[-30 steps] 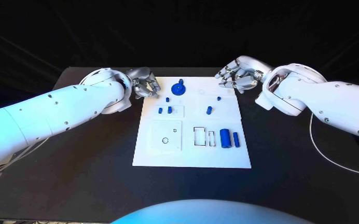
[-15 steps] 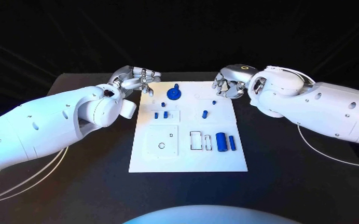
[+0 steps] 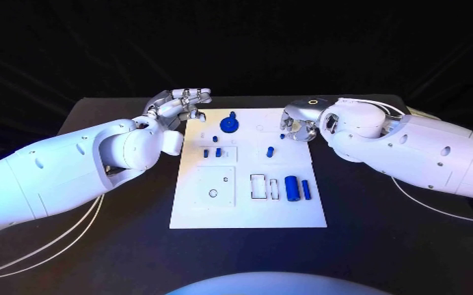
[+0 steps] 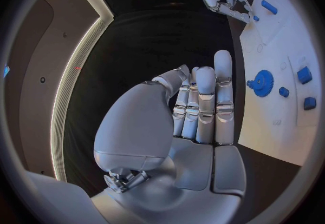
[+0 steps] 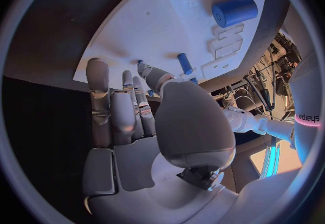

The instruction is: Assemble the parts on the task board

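The left hand has risen and turned, the right has moved inward and down since a second ago. The left hand (image 3: 183,102) hovers empty, fingers straight and together, off the task board's (image 3: 247,213) far-left corner; the right hand (image 3: 299,123), fingers loosely parted and empty, sits at its far-right edge by a small blue peg (image 3: 283,135). Best approach: descend slowly, pinch that peg cleanly. The large cylinder (image 3: 292,188) lies beside the board's rectangular slots (image 3: 258,185), not in them.
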`<state>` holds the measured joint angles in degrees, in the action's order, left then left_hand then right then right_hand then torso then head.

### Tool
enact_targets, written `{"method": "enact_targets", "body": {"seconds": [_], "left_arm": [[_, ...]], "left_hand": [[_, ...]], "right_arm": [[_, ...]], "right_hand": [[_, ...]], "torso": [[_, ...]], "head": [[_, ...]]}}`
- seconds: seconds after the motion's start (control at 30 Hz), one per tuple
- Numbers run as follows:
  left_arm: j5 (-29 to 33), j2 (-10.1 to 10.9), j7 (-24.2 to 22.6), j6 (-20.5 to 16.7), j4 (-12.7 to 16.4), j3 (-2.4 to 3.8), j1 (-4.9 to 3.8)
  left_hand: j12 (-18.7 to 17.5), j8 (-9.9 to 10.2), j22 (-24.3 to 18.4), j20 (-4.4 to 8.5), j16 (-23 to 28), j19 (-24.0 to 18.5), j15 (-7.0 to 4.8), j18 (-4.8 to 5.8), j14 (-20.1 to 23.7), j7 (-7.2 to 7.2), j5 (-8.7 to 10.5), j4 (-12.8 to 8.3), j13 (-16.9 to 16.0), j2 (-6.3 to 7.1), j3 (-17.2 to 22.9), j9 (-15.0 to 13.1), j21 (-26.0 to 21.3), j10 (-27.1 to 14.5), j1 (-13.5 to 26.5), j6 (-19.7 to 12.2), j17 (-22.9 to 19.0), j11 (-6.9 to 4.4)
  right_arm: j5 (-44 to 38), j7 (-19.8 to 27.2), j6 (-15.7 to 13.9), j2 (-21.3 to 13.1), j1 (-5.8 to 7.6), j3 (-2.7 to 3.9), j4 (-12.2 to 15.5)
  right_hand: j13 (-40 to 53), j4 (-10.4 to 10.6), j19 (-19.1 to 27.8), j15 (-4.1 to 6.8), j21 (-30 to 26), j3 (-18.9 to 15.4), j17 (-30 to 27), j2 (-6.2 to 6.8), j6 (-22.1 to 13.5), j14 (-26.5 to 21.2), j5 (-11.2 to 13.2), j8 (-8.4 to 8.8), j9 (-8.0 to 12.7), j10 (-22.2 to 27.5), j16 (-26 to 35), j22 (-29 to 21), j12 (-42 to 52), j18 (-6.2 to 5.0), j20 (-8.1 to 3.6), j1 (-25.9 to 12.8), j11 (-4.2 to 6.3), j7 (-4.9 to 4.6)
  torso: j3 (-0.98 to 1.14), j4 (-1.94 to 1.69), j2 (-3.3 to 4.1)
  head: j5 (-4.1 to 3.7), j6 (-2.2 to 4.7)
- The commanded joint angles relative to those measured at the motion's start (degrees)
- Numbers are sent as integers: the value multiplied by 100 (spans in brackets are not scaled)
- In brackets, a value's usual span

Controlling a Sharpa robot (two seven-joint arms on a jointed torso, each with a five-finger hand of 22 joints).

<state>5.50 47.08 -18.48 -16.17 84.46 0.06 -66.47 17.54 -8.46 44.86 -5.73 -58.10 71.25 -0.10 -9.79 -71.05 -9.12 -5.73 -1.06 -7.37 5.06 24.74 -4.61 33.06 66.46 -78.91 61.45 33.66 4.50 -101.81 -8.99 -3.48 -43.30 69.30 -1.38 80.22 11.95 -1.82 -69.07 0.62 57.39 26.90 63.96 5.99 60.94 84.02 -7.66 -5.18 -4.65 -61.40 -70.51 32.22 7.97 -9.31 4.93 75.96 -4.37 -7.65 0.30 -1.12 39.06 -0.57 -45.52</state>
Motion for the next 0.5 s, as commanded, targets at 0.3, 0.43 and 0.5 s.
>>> {"method": "enact_targets", "body": {"seconds": [0.3, 0.43, 0.5], "left_arm": [[253, 7, -195, 105, 117, -2, 26], [253, 6, -185, 120, 120, -3, 28], [253, 5, -182, 124, 117, -4, 29]], "left_hand": [[228, -99, -23, 54, -135, 43, -60, -72, -80, 72, 7, -81, -119, -54, -73, -10, -62, 71, -61, 55, 128, -77], [254, -103, -27, 58, -137, 45, -61, -70, -75, 71, 6, -88, -136, -57, -88, -8, -70, 48, -58, 45, 121, -76], [259, -103, -28, 59, -137, 46, -61, -70, -74, 70, 6, -90, -139, -58, -91, -7, -72, 41, -58, 41, 119, -75]], "right_arm": [[-112, 76, 217, 138, -112, 1, -131], [-58, 137, 144, 183, -143, 1, -156], [-33, 157, 124, 199, -151, 1, -167]], "right_hand": [[-67, -10, -50, 35, -9, 58, 13, 7, 47, 160, 35, 42, 4, -45, 23, 26, -41, -39, -8, 35, 43, 30], [-128, -14, -82, 30, 17, 89, 37, -25, 78, 173, 32, 42, 0, -99, 2, 64, -44, -28, -6, 43, 40, 27], [-149, -18, -94, 27, 28, 99, 43, -34, 91, 177, 33, 41, -2, -120, -3, 80, -44, -25, -5, 46, 39, 24]], "torso": [[11, 10, 4], [15, 4, 0], [11, 1, 0]], "head": [[19, -23], [22, -30], [21, -35]]}}
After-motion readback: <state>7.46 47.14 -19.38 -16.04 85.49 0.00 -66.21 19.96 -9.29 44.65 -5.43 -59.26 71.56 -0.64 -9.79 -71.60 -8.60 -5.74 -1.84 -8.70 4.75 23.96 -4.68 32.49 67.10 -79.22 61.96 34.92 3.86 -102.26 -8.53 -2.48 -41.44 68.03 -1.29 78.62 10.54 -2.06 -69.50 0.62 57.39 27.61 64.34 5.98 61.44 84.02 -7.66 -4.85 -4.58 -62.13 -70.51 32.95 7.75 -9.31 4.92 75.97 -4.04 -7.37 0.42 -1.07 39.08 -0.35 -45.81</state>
